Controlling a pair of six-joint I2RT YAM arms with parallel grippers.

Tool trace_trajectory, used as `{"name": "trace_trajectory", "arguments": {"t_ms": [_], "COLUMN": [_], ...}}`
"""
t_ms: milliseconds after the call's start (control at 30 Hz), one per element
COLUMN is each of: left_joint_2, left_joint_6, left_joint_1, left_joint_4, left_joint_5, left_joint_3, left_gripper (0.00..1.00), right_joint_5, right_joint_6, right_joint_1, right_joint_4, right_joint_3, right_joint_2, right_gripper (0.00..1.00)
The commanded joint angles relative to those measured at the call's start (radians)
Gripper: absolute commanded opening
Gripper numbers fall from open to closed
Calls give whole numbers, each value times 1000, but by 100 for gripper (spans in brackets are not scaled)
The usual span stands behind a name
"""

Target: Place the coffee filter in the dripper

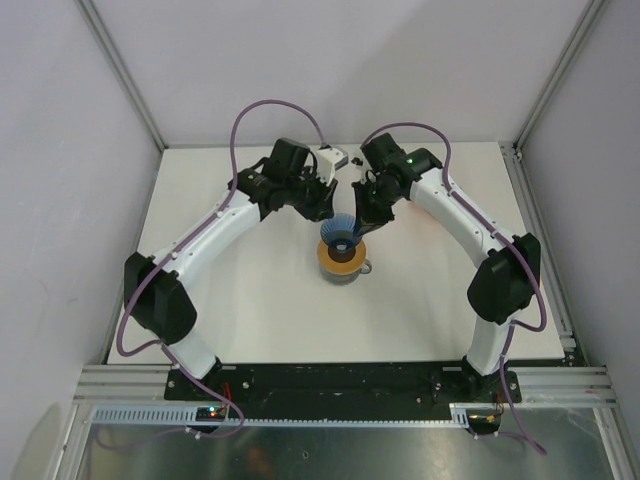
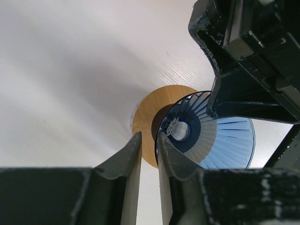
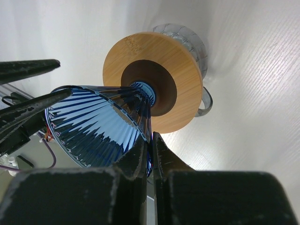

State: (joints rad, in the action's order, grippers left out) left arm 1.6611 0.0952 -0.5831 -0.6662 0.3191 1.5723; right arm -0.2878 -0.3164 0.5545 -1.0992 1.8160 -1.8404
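- Top view: the coffee filter sits tilted above the wooden ring (image 1: pixel 340 259), mid-tabletop and somewhat toward the far edge.
- Left wrist: the left gripper (image 2: pixel 149 140) is narrowly parted with nothing between its fingers, just beside the coffee filter's rim.
- Right wrist: the right gripper (image 3: pixel 151 144) pinches the coffee filter's rim, its tip aimed at the ring's hole over the mug (image 3: pixel 188 38).
- The coffee filter is the blue cone in the right gripper, so placing it seems under way.

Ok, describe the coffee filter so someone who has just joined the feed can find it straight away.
At the centre of the white table stands a grey handled mug capped by a flat wooden ring. The coffee filter leans with its narrow tip in that ring's dark centre hole, its wall pinched by the right gripper. It is the only blue, ribbed, see-through cone there.
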Motion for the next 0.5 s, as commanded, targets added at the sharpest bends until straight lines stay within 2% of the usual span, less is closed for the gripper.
{"name": "trace_trajectory", "arguments": {"t_ms": [0,333,467], "left_joint_2": [-13,-34,-22], "left_joint_6": [34,53,65], "left_joint_1": [1,1,0], "left_joint_4": [12,12,12], "left_joint_5": [36,60,52], "left_joint_3": [-21,-43,-63], "left_gripper": [23,25,14], "right_joint_5": [27,27,24], "right_joint_6": [18,22,24], "right_joint_1": [7,5,5], "right_joint_4": [-44,-44,-41], "right_joint_3": [39,45,44], "right_joint_2": [-17,-27,-27], "right_gripper": [0,0,0]}}
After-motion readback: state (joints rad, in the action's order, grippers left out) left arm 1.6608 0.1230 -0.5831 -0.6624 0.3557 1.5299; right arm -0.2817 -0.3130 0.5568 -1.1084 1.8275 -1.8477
